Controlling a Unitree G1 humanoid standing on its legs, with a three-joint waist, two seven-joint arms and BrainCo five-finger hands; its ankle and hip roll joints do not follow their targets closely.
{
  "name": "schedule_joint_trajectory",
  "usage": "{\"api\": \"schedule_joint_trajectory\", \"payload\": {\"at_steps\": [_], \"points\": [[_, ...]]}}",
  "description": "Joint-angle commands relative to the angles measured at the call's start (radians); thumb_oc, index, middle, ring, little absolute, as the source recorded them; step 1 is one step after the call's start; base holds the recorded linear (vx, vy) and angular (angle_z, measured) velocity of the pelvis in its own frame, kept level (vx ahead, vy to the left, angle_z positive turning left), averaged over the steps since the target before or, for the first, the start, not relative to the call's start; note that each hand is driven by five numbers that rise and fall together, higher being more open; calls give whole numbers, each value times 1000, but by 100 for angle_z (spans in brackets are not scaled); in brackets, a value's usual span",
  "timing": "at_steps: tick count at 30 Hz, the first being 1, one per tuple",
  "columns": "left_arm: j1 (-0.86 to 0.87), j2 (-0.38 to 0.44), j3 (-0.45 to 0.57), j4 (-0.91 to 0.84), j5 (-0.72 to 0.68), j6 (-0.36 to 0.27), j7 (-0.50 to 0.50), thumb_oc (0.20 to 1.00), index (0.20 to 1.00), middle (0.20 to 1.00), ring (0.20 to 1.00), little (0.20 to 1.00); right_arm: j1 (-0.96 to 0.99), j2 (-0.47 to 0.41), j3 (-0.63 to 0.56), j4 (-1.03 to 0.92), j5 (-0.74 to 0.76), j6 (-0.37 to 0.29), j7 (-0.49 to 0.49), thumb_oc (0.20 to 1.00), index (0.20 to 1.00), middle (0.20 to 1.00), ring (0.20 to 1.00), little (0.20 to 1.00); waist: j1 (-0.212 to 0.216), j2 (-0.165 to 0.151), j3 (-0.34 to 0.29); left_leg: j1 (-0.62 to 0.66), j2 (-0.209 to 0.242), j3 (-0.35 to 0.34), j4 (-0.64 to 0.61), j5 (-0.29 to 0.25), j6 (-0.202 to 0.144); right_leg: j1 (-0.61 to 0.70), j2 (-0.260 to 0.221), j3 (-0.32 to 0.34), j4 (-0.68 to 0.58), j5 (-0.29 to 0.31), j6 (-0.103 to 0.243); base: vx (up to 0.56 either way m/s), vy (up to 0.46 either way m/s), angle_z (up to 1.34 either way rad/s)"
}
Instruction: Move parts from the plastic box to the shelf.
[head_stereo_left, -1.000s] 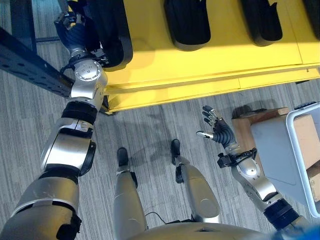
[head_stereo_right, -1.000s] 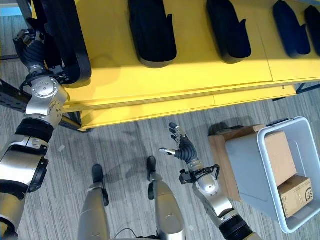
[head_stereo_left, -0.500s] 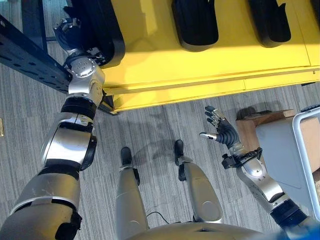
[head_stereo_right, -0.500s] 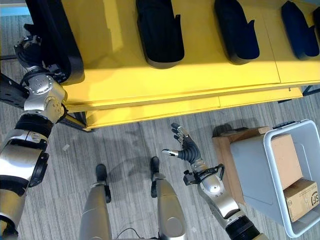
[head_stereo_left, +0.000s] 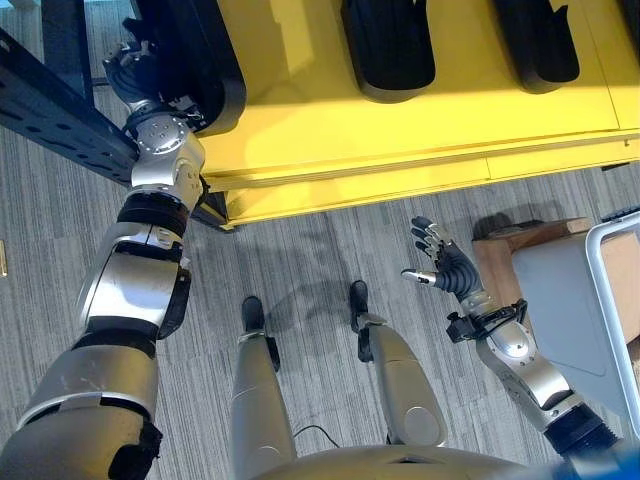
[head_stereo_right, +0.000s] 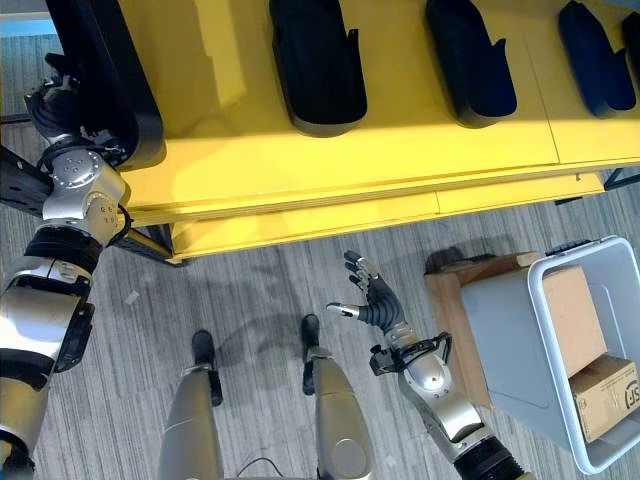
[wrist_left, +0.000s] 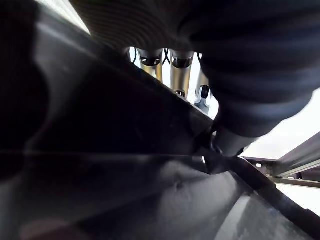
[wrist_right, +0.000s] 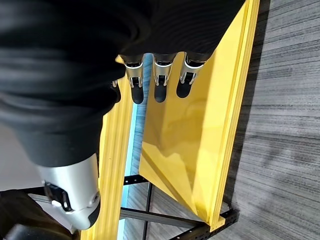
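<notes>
left eye view: left hand (head_stereo_left: 128, 70) is up at the far left end of the yellow shelf (head_stereo_left: 400, 130), against a long black moulded part (head_stereo_left: 205, 60) lying on that end. can't tell if its fingers are curled on the part or just resting on it. two more black parts (head_stereo_left: 388, 45) lie further along the shelf top. right hand (head_stereo_left: 442, 267) hangs low over the grey floor, fingers spread & relaxed, thumb out, holding nothing. grey plastic box (head_stereo_left: 570, 320) sits on a wooden stand (head_stereo_left: 500, 250) just beside that arm.

right eye view: same scene. shelf holds the left-end part plus a row of other black parts (head_stereo_right: 318, 62), well apart from each other. box (head_stereo_right: 520, 340) shows two brown cartons (head_stereo_right: 568, 315) inside; no black parts visible in it, though part of the interior is hidden.

left wrist view: v close, mostly dark surface of the black part (wrist_left: 125, 165) w/ silver fingers (wrist_left: 177, 72) reaching past it; grip unclear.

right wrist view: fingers (wrist_right: 159, 85) straight, empty, w/ yellow shelf edge (wrist_right: 200, 125) beyond.

progress, my read: several parts already on the shelf, the left-end one being set down or just placed. left: let go, go back to the box for whatever parts remain.
</notes>
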Motion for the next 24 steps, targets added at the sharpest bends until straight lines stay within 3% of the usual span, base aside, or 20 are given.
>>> {"api": "schedule_joint_trajectory", "payload": {"at_steps": [1,9,10,24], "points": [[-81,46,10,66,28,-12,-32,200,200,200,200,200,27,-60,-58,-68,21,-31,3,1000,1000,1000,1000,1000,-16,26,-33,11,48,17,2,-8,-12,9,-15,20,99,-65,32,16,12,-4],[-49,53,37,83,24,-3,-38,200,200,200,200,200,42,-61,-67,-72,28,-30,7,1000,1000,1000,1000,1000,-14,28,-38,3,54,26,11,-12,-12,-7,-14,26,107,-65,30,8,8,-6],[-47,49,42,80,18,-4,-38,1000,1000,1000,1000,1000,41,-67,-63,-73,29,-30,9,1000,1000,1000,1000,1000,-14,30,-38,0,54,27,13,-13,-12,-12,-14,27,113,-65,29,0,0,0],[-41,64,40,81,26,-3,-47,1000,1000,1000,1000,1000,48,-89,-63,-74,32,-24,26,1000,1000,1000,1000,1000,-6,36,-40,-4,54,24,19,-12,-13,-21,-13,30,127,-67,26,0,0,0]]}}
